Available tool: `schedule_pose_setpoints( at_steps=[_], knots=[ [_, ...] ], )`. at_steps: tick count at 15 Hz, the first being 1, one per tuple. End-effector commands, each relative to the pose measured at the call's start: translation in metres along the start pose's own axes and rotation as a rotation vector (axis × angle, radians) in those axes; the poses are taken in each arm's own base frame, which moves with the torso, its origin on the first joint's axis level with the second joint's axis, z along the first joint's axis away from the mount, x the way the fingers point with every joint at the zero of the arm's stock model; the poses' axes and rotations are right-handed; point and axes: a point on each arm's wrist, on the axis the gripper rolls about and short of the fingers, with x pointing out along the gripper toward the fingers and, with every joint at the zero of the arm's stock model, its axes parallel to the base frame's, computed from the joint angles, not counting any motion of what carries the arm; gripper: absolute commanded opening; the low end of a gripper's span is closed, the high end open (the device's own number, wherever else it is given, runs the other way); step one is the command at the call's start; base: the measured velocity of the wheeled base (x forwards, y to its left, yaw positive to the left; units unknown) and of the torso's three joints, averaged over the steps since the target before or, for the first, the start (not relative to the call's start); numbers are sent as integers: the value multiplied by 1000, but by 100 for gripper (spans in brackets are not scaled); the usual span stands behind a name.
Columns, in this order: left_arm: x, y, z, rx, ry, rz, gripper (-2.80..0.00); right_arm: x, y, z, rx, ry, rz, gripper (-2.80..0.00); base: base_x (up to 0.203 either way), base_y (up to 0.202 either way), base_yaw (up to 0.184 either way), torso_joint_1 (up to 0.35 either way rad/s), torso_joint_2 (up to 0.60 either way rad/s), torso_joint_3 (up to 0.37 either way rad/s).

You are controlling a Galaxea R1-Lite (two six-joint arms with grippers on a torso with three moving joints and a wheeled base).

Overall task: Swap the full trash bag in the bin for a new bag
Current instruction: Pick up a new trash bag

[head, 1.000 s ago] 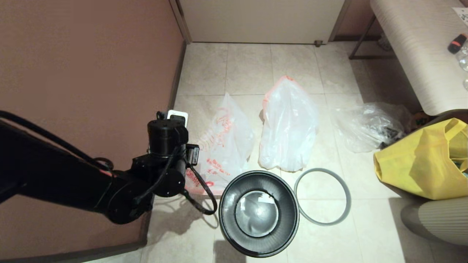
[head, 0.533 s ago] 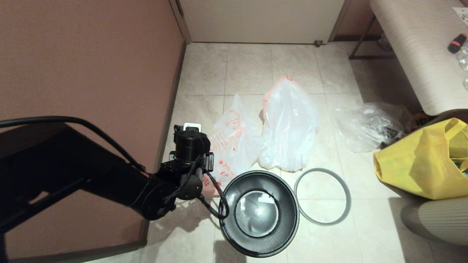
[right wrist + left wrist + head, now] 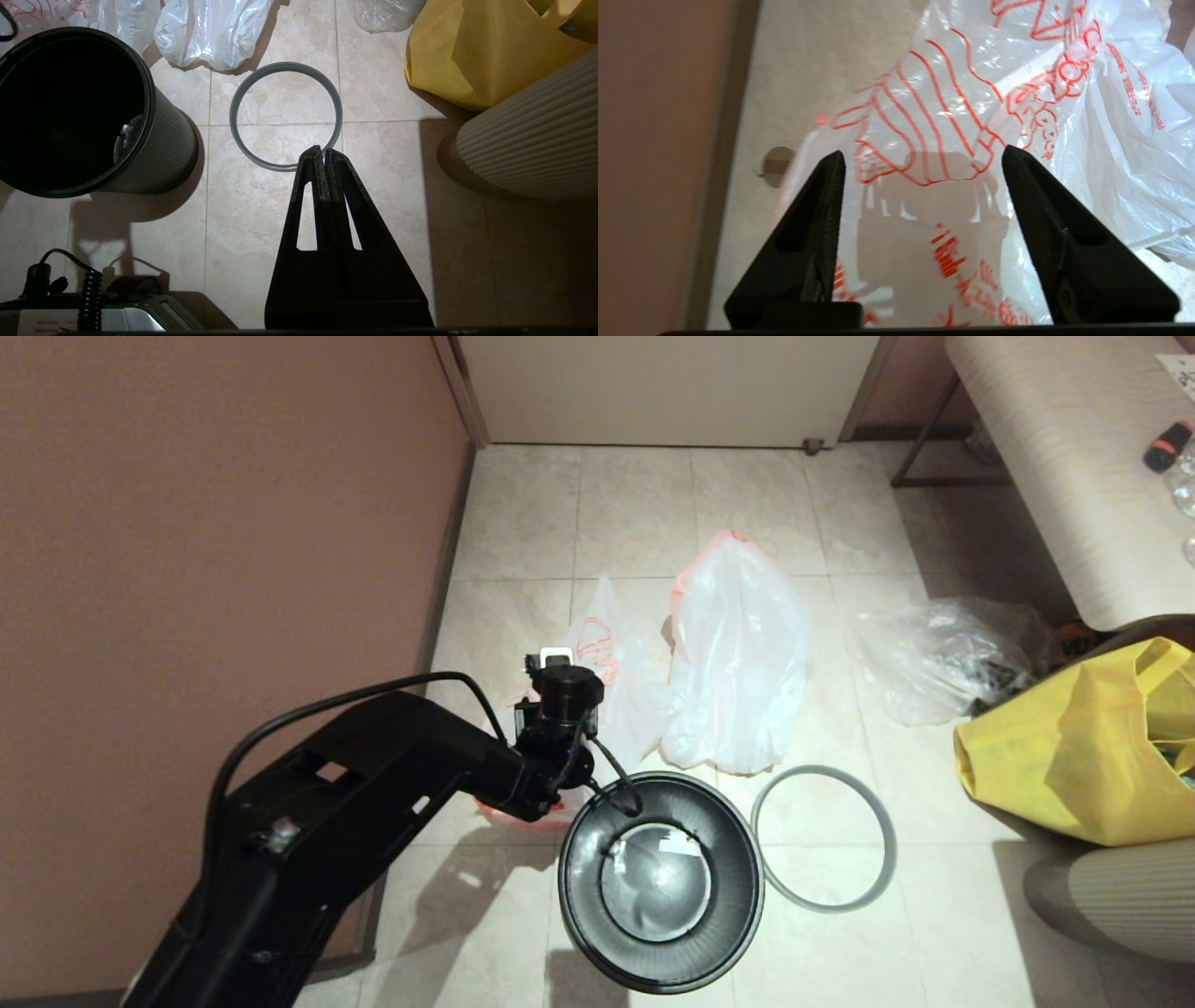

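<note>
The new bag [image 3: 618,683], thin white with red-orange print, lies crumpled on the floor tiles left of the full trash bag [image 3: 742,663], which is milky and bulky. My left gripper [image 3: 922,156] hangs open just above the printed bag [image 3: 952,116], with plastic below both fingers and nothing held. In the head view the left wrist [image 3: 560,709] hides its fingers. The black bin [image 3: 583,896] stands empty and unlined near me, and its grey ring [image 3: 892,840] lies on the floor to its right. My right gripper [image 3: 323,151] is shut and empty above the ring [image 3: 286,65], beside the bin [image 3: 173,140].
A brown wall [image 3: 215,523] runs along the left. On the right sit a clear plastic bag [image 3: 943,658], a yellow tote [image 3: 1074,747], a ribbed beige object [image 3: 1111,896] and a bench [image 3: 1055,457]. A door closes the far end.
My left arm has swung right and reached further out over the printed bag. That bag has bunched up and shifted towards the full bag. The bin and ring have not moved.
</note>
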Motion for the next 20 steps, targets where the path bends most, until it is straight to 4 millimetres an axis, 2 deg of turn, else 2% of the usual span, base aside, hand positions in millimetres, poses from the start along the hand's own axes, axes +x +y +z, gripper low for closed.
schedule_pose_setpoints(
  at_steps=[1,4,6,11,12,20],
  knots=[
    [24,-18,-50,38,46,-15,0,0,0,0,0,1,0,-280,0,0,0,0,0,0],
    [45,-22,-47,37,64,-118,0,0,0,0,0,1,0,-280,0,0,0,0,0,0],
    [59,-7,-62,78,174,-245,0,0,0,0,0,1,0,-280,0,0,0,0,0,0],
    [76,12,-88,97,231,-199,0,0,0,0,0,1,0,-280,0,0,0,0,0,0],
    [77,14,-87,95,230,-195,-280,0,0,0,0,1,0,-280,0,0,0,0,0,0],
    [79,15,-88,78,214,-181,-280,0,0,0,0,1,0,-280,0,0,0,0,0,0]
  ],
)
